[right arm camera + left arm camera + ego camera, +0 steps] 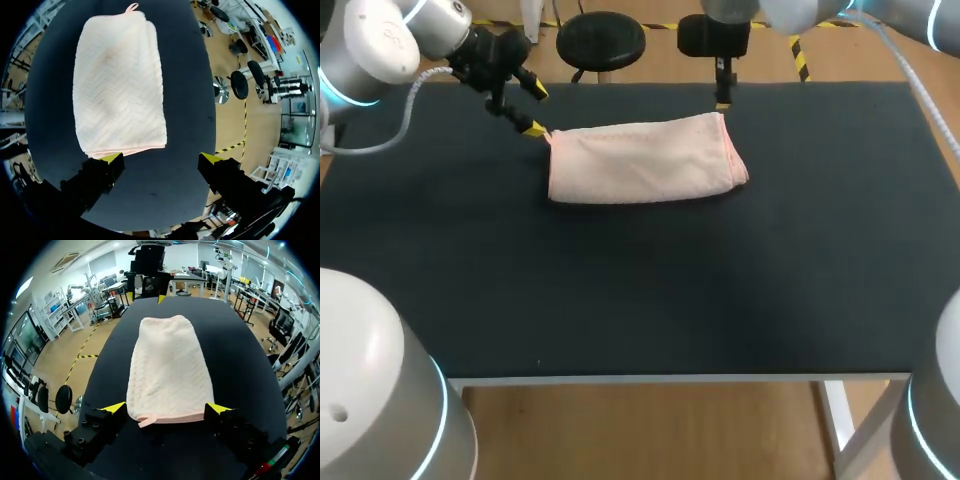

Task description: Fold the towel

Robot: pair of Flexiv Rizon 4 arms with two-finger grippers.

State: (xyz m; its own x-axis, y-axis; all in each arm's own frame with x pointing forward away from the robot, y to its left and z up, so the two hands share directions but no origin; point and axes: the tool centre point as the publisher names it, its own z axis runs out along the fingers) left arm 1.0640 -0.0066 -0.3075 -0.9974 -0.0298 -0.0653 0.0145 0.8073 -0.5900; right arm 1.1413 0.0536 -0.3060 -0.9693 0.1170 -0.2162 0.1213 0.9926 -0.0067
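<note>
A table [640, 300] with a flat, matte black top is seen in the head view, spanning nearly the whole width of the picture. Its surface is even in tone, and its far edge is drawn as a straight line. The near edge [670, 378] is trimmed with a thin pale strip, and a white leg [837, 420] is seen beneath the near right corner. A tiny pale speck [539, 364] can be made out on the black top, close to the near edge on the left. The same dark tabletop [235, 350] is shown lengthwise in the left wrist view, and the tabletop [187, 100] is shown again in the right wrist view.
</note>
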